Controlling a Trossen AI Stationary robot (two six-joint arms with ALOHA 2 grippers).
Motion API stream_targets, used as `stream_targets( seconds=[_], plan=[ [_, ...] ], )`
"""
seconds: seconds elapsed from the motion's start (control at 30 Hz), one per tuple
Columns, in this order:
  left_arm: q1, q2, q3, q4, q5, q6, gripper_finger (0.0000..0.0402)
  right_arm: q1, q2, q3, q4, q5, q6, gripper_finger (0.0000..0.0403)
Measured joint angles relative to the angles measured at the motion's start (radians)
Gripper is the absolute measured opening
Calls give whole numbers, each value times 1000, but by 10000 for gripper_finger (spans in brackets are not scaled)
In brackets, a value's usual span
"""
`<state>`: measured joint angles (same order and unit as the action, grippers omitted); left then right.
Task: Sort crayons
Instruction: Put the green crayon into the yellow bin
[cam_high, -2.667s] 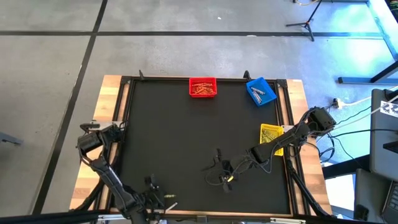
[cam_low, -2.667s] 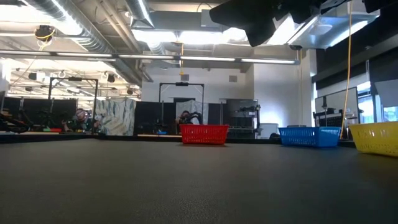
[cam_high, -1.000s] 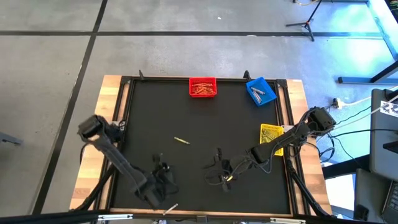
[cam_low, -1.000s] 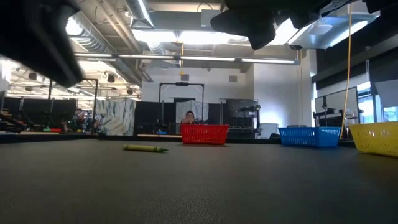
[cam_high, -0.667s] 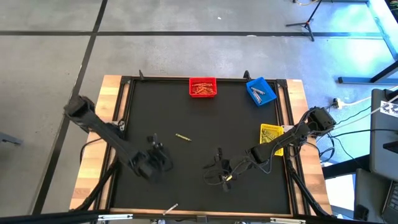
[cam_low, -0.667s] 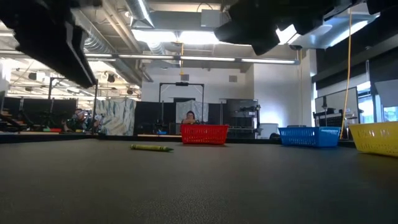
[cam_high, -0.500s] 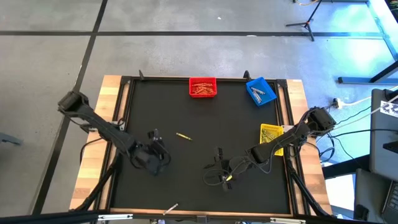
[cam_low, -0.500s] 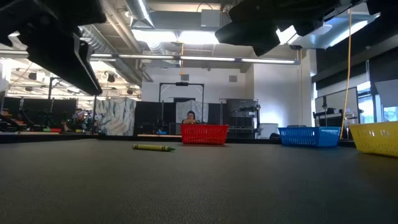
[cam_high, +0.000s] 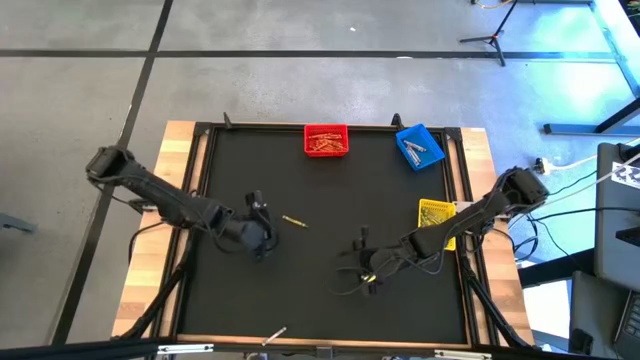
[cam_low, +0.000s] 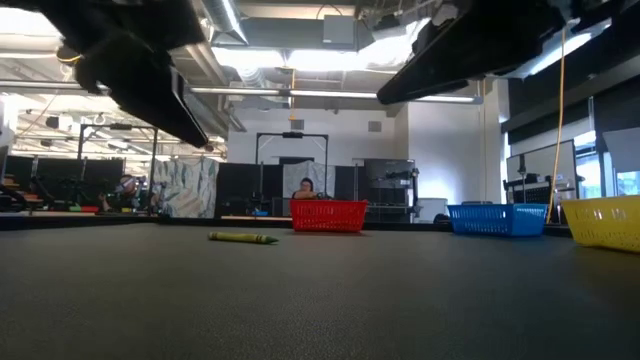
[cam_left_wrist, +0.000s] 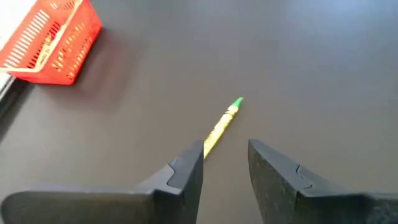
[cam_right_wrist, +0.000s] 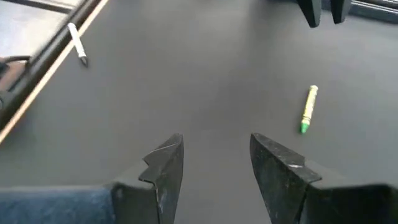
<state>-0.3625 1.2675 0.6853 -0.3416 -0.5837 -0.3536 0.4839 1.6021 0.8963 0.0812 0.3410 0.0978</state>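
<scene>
One yellow-green crayon is lying flat on the black mat, well in front of the red bin, green tip pointing away from the left gripper, which is hovering just beside it, fingers apart and empty.

The high camera hung above the black table and faced straight down, taking in all of it, both arms and the floor around. The low camera sat at table-top height, looking level across the surface toward the red bin and the room behind. Each wrist camera looked forward and down past its own two fingers, close to the table. All four views shared the yellow-green crayon; the left wrist view came nearest to it
</scene>
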Motion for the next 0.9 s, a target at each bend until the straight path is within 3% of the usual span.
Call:
stream_targets(
  seconds=[0.2, 0.33, 0.63, 0.77, 0.9],
  plan=[
    [218, 3, 0, 8, 282, 178, 117, -1, -12, -2, -47, 28, 0, 182],
    [332, 3, 0, 14, 391, 301, 117, -27, -12, -2, -106, 69, 27, 182],
    [531, 3, -81, 107, 630, 519, 117, -111, -16, -80, -92, 86, 58, 182],
    [579, 3, -166, 233, 798, 554, 117, -176, -17, -117, -47, 75, 70, 182],
    [579, 5, -241, 396, 790, 591, 117, -235, -17, -120, -20, 37, 54, 182]
  ],
)
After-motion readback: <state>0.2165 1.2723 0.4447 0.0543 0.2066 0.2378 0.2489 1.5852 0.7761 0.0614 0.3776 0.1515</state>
